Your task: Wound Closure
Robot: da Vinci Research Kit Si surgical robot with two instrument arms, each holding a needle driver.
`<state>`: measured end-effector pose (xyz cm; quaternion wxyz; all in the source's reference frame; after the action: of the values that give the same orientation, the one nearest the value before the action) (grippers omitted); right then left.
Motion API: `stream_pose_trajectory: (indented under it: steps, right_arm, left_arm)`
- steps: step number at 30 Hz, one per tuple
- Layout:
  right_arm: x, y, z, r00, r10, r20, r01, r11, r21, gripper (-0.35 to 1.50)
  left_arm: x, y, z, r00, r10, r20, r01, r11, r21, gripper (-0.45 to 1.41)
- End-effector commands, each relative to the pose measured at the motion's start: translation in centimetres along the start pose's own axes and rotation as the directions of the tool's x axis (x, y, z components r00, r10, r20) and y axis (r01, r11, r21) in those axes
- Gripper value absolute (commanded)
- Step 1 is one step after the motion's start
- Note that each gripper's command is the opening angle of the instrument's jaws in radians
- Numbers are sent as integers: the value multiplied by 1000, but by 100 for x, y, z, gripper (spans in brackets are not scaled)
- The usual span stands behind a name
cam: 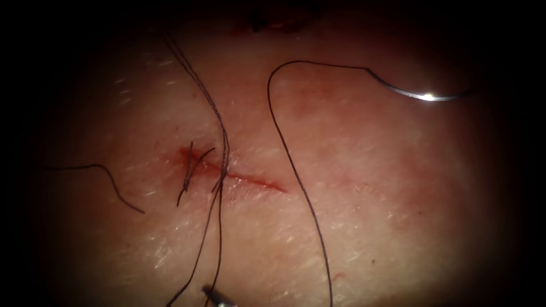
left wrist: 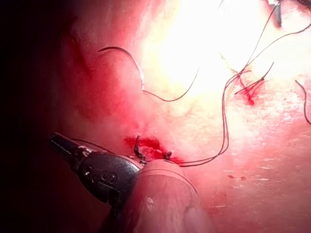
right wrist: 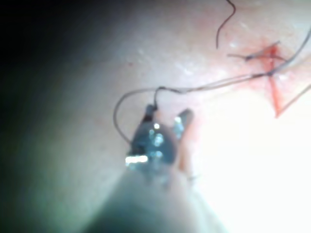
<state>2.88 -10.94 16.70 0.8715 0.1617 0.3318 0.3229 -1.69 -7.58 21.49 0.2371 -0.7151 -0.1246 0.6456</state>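
Observation:
The cut runs across the middle of the tissue, with red fluid along it. The curved needle lies loose on the tissue to the right of the cut, in no tool; it also appears as an arc. Its thread trails left, then down past the cut's right end. Two slack strands pass through the cut. My left tool looks shut on a thread strand. My right tool, below the cut, stands open, a strand touching one jaw tip.
Short cut ends of thread stick up at the cut's left end. A loose piece of thread lies further left. A second red wound with stitches sits beside my left tool's wrist.

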Motion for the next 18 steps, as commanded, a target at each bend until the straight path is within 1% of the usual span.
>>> stream_pose_trajectory:
  steps: [1, 4, 6, 8, 11, 13, 15, 17, 18]
  right_arm:
    - [-8, -2, -14, 1000, 17, 2, -17, 1000, 2, 143]
    - [-3, 15, -44, 1000, 14, 4, -14, 1000, 0, 141]
    - [4, 24, -65, 1000, 0, 5, 0, 1000, -5, 146]
    - [9, 30, -85, 1000, -26, 11, 26, 1000, -3, 146]
    - [13, 36, -112, 999, -37, 19, 37, 999, 6, 146]
    - [19, 41, -128, 999, -41, 22, 41, 999, 6, 141]
    - [25, 47, -139, 999, -44, 19, 44, 999, 4, 141]
    - [34, 54, -148, 999, -35, -1, 35, 999, 5, 138]
    - [42, 60, -153, 999, -30, -24, 30, 1000, 7, 135]
  left_arm:
    - [-8, 19, 1, 1000, -5, -3, 5, 1000, -9, -45]
    - [-6, 51, -14, 1000, -10, 4, 10, 1000, -13, -45]
    - [-2, 70, -23, 1000, 2, 12, -1, 1000, -10, -45]
    - [4, 83, -30, 1000, 7, 17, -7, 1000, -7, -45]
    - [11, 111, -39, 1000, 8, 0, -8, 1000, 1, -45]
    - [11, 138, -43, 1000, 16, 0, -16, 1000, 0, -45]
    - [8, 167, -44, 1000, 22, 3, -22, 1000, 0, -45]
    - [4, 193, -42, 1000, 30, 5, -30, 1000, 2, -45]
    - [0, 210, -40, 999, 36, 5, -36, 999, 0, -45]
